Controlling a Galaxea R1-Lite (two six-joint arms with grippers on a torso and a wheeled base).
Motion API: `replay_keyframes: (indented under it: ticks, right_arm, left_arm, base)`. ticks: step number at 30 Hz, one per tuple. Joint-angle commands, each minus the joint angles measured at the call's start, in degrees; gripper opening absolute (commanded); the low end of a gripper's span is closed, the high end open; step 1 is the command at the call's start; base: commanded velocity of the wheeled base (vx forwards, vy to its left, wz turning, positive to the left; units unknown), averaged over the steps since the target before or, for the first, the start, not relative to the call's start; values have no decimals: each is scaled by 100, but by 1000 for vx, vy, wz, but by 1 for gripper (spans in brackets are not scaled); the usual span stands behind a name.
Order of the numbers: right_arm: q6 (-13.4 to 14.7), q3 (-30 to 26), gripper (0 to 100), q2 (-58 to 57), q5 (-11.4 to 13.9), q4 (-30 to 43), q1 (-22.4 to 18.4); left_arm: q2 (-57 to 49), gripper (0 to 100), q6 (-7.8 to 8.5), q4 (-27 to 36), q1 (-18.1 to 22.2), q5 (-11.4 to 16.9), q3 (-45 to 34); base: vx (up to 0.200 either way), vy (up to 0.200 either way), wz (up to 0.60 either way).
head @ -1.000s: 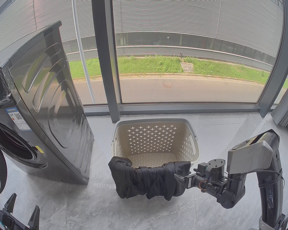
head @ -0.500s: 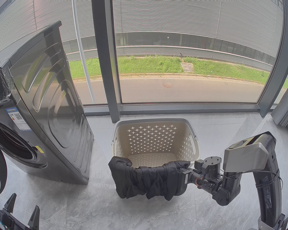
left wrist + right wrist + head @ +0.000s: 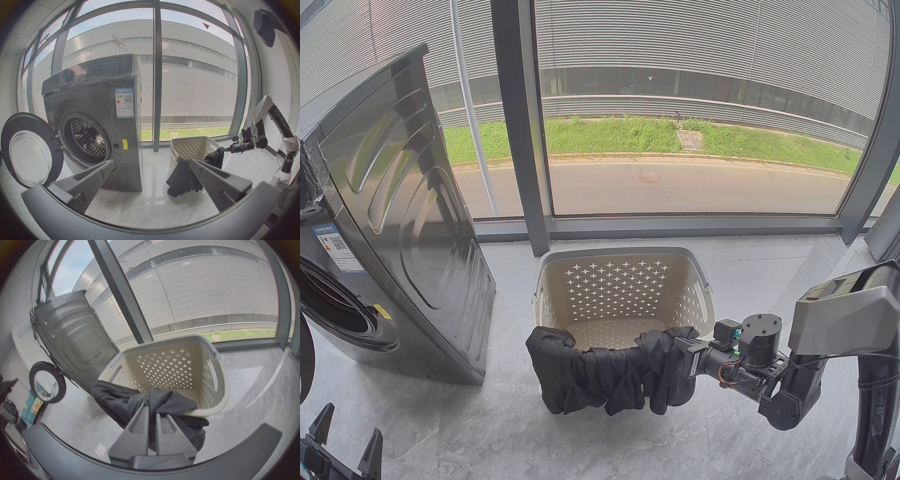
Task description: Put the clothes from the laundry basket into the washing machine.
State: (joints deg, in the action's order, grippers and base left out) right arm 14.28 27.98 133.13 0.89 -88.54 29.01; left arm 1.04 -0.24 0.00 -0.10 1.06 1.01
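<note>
Left gripper low at far left, jaws wide apart, holding nothing. Washer at left, door swung open. Basket on floor at centre, near window. Dark garment draped over basket's near rim, hanging outside. Right gripper jaws pinched tight on garment's right end.

**Q:** Washing machine status?
**A:** Round door swung fully open; perforated drum exposed.
**Q:** Laundry basket position?
**A:** On the floor, right of the machine, near the window. A dark garment hangs over its near rim, down the outside wall.
**Q:** Grippers?
**A:** Left gripper: fingers spread wide. Right gripper: meets the garment at the rim.
</note>
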Motion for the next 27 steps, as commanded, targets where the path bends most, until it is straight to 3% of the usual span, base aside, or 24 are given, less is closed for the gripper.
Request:
replay_keyframes:
  ticks: [1,11,16,18,21,27]
  right_arm:
    - [190,-469,0,-1307,60,-14,192]
    - [128,-627,0,-2512,-27,12,421]
    - [-179,-636,0,-3144,-71,74,377]
    - [-452,-680,0,-3215,-71,83,377]
    - [-566,-724,0,-3320,-71,91,377]
    - [-680,-671,0,-3575,-476,399,351]
  left_arm:
    - [-104,100,-2,0,1,-1,-101]
    - [-104,100,-2,0,1,-1,-101]
    - [-104,100,24,0,1,-1,-101]
    - [-104,100,33,0,1,-1,-101]
    - [-104,100,-2,0,1,-1,-101]
    - [-104,100,7,0,1,-1,-101]
  base:
    - [0,0,0]
    - [0,0,0]
    - [0,0,0]
    - [0,0,0]
    - [0,0,0]
    - [0,0,0]
